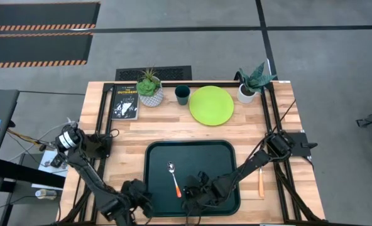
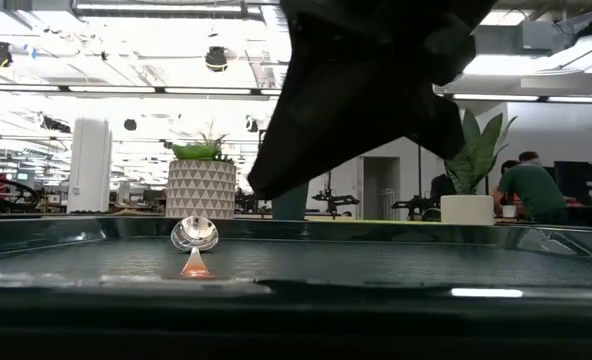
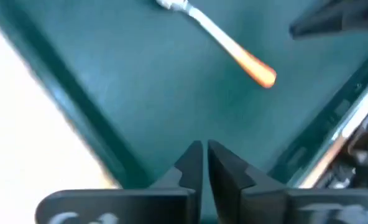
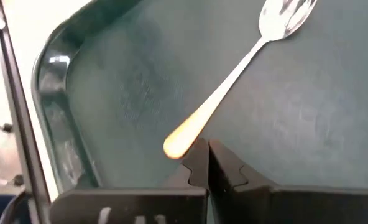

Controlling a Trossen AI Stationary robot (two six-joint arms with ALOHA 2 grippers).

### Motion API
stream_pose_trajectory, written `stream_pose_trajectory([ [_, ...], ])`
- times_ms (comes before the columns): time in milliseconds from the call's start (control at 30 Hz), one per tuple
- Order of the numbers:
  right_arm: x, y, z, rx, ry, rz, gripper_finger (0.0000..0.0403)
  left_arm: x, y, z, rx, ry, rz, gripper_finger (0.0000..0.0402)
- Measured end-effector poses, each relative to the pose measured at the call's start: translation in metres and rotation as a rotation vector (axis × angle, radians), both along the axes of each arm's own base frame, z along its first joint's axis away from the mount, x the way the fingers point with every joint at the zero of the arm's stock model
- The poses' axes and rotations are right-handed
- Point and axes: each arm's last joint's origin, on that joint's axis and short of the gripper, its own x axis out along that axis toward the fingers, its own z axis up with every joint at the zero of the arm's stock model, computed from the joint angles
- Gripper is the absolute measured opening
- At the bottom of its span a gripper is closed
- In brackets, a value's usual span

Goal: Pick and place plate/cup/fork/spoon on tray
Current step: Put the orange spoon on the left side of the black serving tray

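The spoon [image 1: 173, 177] lies flat on the dark tray [image 1: 224, 150], its bowl toward the far edge and its orange handle toward the near edge. It also shows in the right wrist view [image 4: 246, 56] and the low view [image 2: 194, 240]. My right gripper [image 1: 187, 191] is shut and empty. It hangs above the tray just beside the handle's end [image 4: 174, 144]. My left gripper [image 1: 147, 198] is shut and empty over the tray's near left corner [image 3: 204, 155]. The fork [image 1: 260, 182] lies on the table right of the tray. The lime plate [image 1: 212, 104] and the dark cup [image 1: 182, 95] stand at the far side.
Two white pots with plants stand at the far edge, one left of the cup [image 1: 150, 94] and one right of the plate [image 1: 249, 91]. A black book [image 1: 124, 102] lies at the far left. People sit in the room beyond the table [image 2: 526, 190].
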Motion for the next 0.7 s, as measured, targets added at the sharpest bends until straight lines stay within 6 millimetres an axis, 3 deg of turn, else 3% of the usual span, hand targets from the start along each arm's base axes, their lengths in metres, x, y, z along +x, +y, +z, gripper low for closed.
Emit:
stream_pose_trajectory([
  [267, 0.001, -0.003, -0.001, -0.029, -0.004, -0.016, 0.0015, -0.038, -0.012, -0.003, -0.071, 0.08, 0.105, 0.0001],
  [367, 0.003, -0.003, -0.01, -0.031, 0.002, -0.016, 0.0015, -0.048, -0.011, -0.004, -0.068, 0.113, 0.15, 0.0],
  [567, 0.008, 0.003, -0.033, 0.022, 0.025, 0.004, 0.0015, -0.048, -0.009, -0.004, -0.049, 0.117, 0.162, 0.0],
  [700, 0.006, 0.005, -0.033, 0.02, 0.03, 0.002, 0.0015, -0.048, -0.006, -0.004, -0.021, 0.128, 0.165, 0.0],
])
